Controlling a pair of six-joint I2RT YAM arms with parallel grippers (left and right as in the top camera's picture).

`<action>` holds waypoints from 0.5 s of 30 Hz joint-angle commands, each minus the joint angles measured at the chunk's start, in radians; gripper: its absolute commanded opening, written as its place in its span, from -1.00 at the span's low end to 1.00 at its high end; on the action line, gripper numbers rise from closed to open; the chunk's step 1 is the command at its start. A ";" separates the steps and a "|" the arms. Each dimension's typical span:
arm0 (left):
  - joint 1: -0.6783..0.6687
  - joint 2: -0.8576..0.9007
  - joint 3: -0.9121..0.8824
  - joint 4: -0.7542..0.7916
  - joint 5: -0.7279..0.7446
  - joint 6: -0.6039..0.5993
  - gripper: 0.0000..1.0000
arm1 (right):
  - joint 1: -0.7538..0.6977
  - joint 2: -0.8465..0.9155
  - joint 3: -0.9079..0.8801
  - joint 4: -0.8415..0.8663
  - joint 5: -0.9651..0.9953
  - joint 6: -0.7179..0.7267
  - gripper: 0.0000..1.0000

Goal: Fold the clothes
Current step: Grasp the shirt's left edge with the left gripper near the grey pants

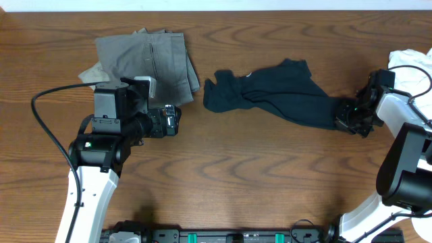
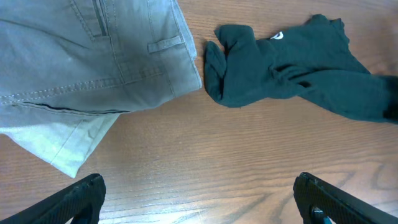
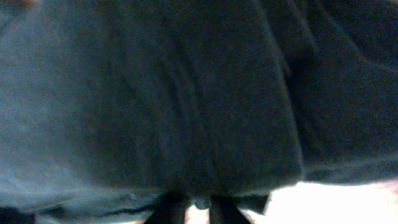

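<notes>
Right gripper [image 1: 343,119] — jaws together, pinched on the 4 o'clock end of the black, navy-tinged short-sleeved T-shirt of thin soft fabric [image 1: 280,91]. In my right wrist view, dark blurred cloth fills nearly the whole frame. My two fingertips sit close together at 6 o'clock with fabric bunched against them.

T-shirt: crumpled, not folded, lying on the brown wood-grain table [image 1: 236,182]. It forms a band running from 10 o'clock to 4 o'clock, placed toward 1 o'clock of the table's centre in the overhead view. Its 9 o'clock end is rolled into a thick lump, and a small white mark shows near the collar.

Left gripper [image 1: 173,121] — jaws wide apart, holding nothing, over bare wood, pointing toward 3 o'clock. The T-shirt's lump is near, at its 2 o'clock, not touching.

Folded grey-green cotton trousers with seams and a belt loop [image 1: 152,61] lie at 10 o'clock of the table, a strip of wood between them and the T-shirt. A crumpled white cloth [image 1: 410,67] sits at the 3 o'clock edge.
</notes>
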 commanded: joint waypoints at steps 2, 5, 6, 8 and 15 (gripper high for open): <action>-0.003 0.003 0.018 0.004 0.006 0.009 0.96 | 0.000 -0.032 0.068 -0.101 -0.004 -0.062 -0.98; -0.003 0.003 0.018 0.007 0.006 0.009 0.96 | 0.000 -0.116 0.140 -0.200 -0.046 -0.123 -0.97; -0.003 0.003 0.018 0.008 0.006 0.009 0.96 | 0.000 -0.152 0.163 -0.232 -0.051 -0.136 -0.98; -0.003 0.003 0.018 0.007 0.006 0.009 0.96 | 0.001 -0.220 0.194 -0.276 -0.050 -0.139 -0.97; -0.003 0.005 0.018 0.008 0.007 0.009 0.96 | 0.001 -0.439 0.206 -0.320 -0.049 -0.123 -0.97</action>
